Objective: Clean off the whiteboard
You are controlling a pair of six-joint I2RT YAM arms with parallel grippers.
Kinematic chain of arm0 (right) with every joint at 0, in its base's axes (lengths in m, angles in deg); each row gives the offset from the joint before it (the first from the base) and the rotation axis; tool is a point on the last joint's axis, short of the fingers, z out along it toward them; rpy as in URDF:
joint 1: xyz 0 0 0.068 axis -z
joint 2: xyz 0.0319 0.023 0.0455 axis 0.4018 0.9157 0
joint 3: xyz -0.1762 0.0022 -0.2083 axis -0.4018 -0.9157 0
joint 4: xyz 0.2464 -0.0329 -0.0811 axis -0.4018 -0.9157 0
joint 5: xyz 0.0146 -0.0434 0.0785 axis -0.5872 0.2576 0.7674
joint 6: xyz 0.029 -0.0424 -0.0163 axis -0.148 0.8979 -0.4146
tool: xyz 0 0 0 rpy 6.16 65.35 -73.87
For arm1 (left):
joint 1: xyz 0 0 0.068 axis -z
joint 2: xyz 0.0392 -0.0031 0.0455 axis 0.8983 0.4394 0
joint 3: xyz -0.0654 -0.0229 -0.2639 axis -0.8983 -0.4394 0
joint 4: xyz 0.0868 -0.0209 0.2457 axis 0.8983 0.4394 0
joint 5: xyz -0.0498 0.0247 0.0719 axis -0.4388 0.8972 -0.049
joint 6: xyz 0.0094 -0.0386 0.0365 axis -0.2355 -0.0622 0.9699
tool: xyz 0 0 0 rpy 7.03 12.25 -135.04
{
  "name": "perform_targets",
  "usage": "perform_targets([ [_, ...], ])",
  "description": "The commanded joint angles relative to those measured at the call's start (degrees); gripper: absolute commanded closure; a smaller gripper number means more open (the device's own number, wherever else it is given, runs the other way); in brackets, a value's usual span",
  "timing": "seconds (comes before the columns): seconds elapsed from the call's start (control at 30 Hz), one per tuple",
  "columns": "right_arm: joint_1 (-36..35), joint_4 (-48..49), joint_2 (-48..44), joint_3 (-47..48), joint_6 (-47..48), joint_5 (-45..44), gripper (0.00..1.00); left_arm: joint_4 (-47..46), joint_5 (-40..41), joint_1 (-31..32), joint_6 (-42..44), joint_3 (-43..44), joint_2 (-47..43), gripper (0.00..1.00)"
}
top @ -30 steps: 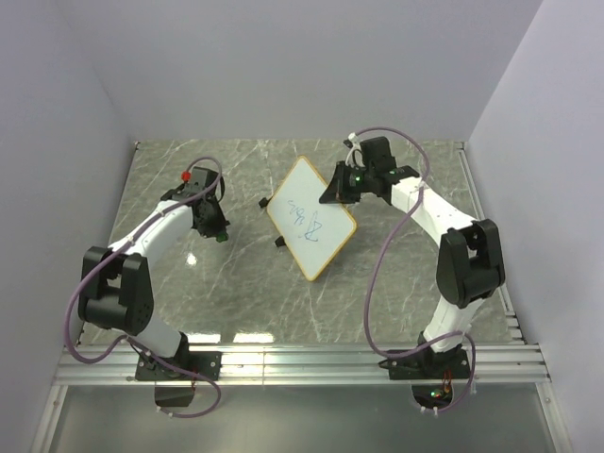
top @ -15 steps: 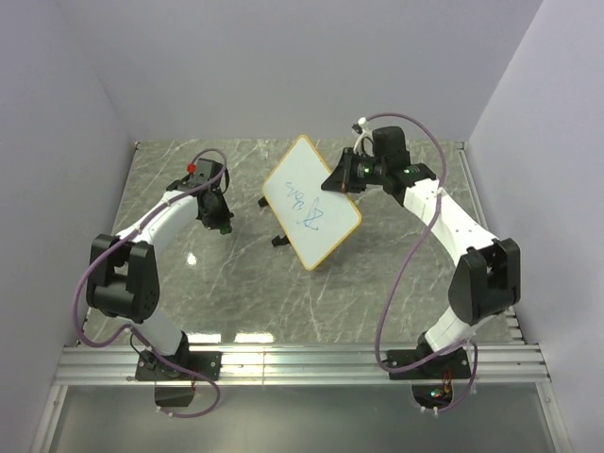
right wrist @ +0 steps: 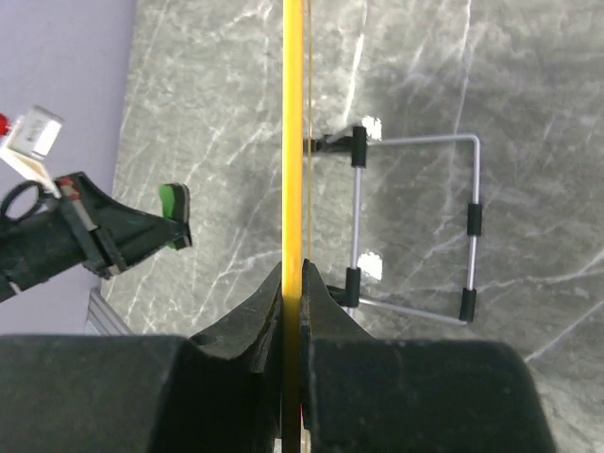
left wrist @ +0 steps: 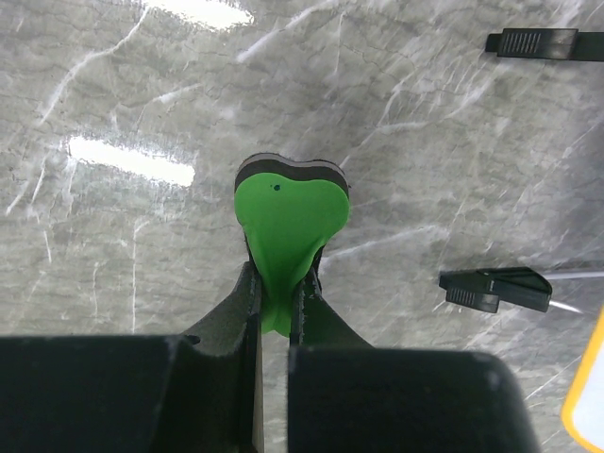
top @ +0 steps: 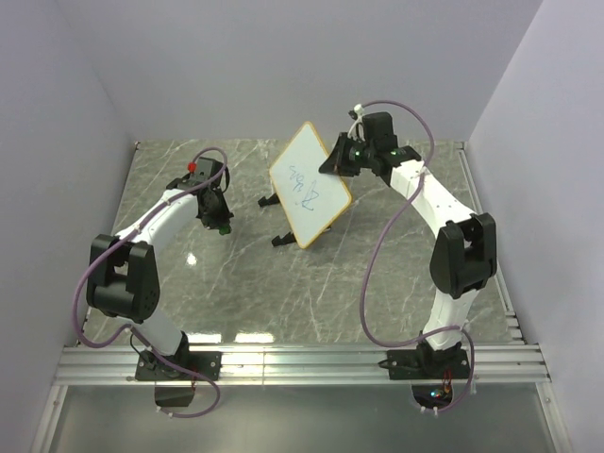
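Note:
The whiteboard (top: 310,184) has an orange-tan frame and blue scribbles on its face. My right gripper (top: 332,165) is shut on its far right edge and holds it tilted up above the table. In the right wrist view the board shows edge-on (right wrist: 294,142) between the jaws of the right gripper (right wrist: 294,283). My left gripper (top: 220,225) is to the left of the board and apart from it. It is shut on the green and black eraser block (left wrist: 288,212), which it holds above the table. The eraser also shows in the right wrist view (right wrist: 173,215).
A wire stand with black feet (right wrist: 415,226) sits on the table under the board; its feet show in the top view (top: 280,240) and in the left wrist view (left wrist: 500,288). Grey marble table (top: 377,274), purple walls at the sides and back, metal rails along the near edge (top: 302,363).
My right gripper has raised the whiteboard and tipped it more upright, shifting it towards the back. My left gripper moved slightly back and right with the eraser, then held still.

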Motion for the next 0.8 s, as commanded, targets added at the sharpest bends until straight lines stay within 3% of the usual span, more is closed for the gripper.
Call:
perform_targets([
  [0.0, -0.38, 4.33, -1.82, -0.54, -2.0, 1.45, 1.0, 0.81, 1.17, 0.37, 0.55, 1.92, -2.06, 1.0],
  [0.3, -1.52, 7.41, -2.44, -6.96, -3.67, 3.12, 1.0, 1.07, 1.6, 0.72, 0.11, 1.92, -1.45, 1.0],
  [0.77, -2.84, 7.5, 2.13, -5.82, -5.52, 1.01, 1.0, 2.48, 1.96, 1.42, 0.37, 3.85, -0.75, 1.0],
])
